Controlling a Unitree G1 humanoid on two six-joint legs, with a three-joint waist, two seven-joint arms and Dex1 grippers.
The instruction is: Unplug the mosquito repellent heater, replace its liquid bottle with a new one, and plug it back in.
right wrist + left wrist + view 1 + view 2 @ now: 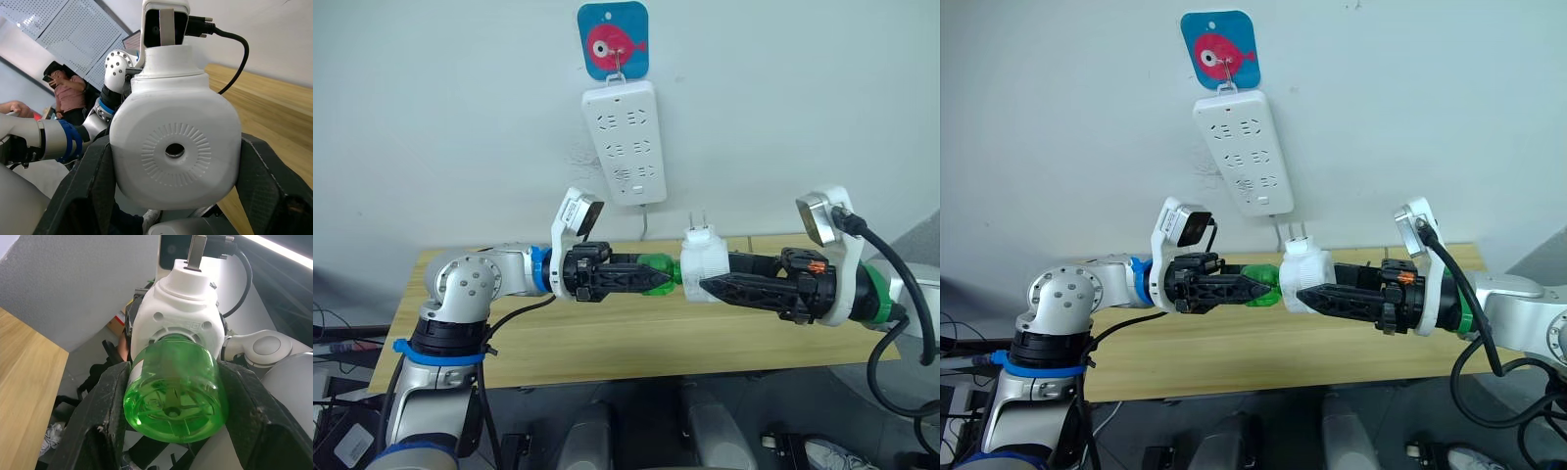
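Observation:
The white mosquito repellent heater [707, 260] is held in the air above the table, its two metal prongs pointing up. My right gripper [705, 287] is shut on its body, as the right wrist view shows [175, 147]. A green liquid bottle [658, 271] sticks out of the heater's socket toward my left arm. My left gripper [668, 277] is shut on that bottle, its fingers [107, 411] pressing both sides of the green bottle [175, 394]. Bottle and heater [178, 311] are still joined.
A long white power strip [624, 141] hangs on the wall from a blue hook plate with a fish picture [614, 39], above and behind the grippers. The wooden table [607, 338] lies below. A person [68, 93] sits in the background of the right wrist view.

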